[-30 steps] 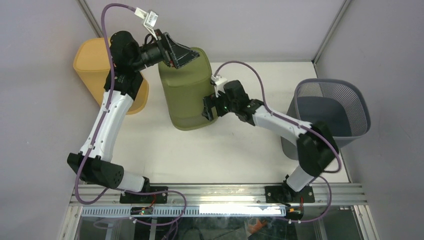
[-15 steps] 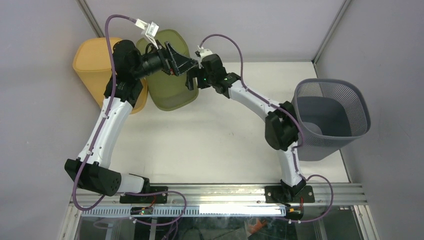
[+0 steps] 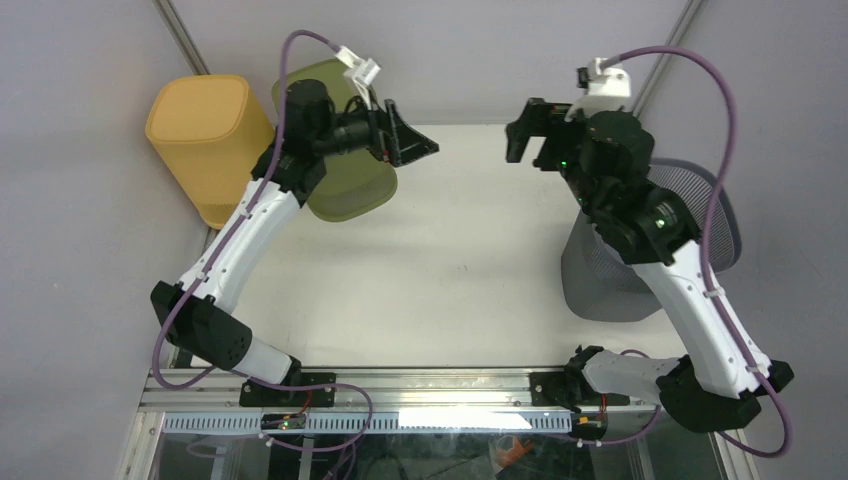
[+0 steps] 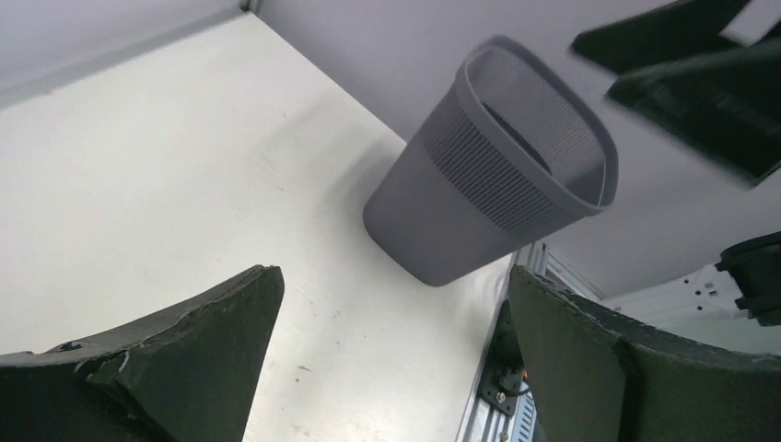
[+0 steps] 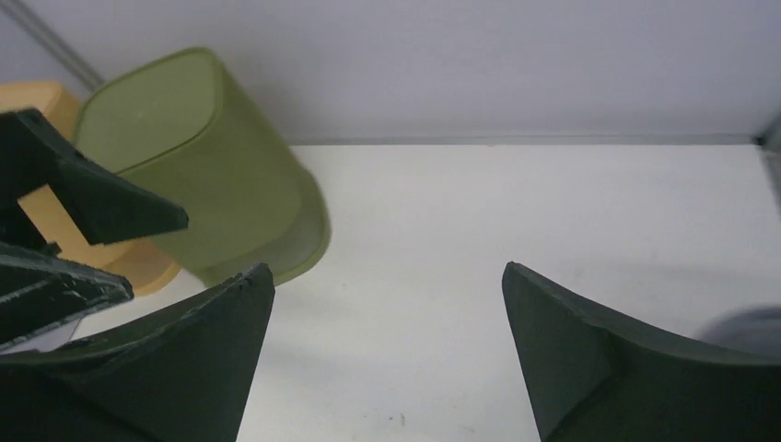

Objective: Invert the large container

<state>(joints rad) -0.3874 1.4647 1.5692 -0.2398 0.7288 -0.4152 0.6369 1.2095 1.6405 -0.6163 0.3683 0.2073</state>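
The olive-green container (image 3: pixel 345 192) stands upside down at the back left of the table, closed base up and wider rim on the table. It also shows in the right wrist view (image 5: pixel 198 157). My left gripper (image 3: pixel 415 140) is open and empty, just right of the container's top and not touching it; in its own view (image 4: pixel 391 276) table and part of the grey mesh bin show between the fingers. My right gripper (image 3: pixel 527 130) is open and empty, raised over the back middle of the table, well right of the container (image 5: pixel 387 269).
An orange container (image 3: pixel 200 120) stands upside down against the green one's left side. A grey mesh bin (image 3: pixel 700 200) stands upright at the right edge, partly behind my right arm, and shows in the left wrist view (image 4: pixel 497 175). Walls close the back and sides.
The green container went from standing base-up between both grippers, nearer the middle, to standing base-up at the back left. Both grippers have come off it; the right arm swung up and far to the right.
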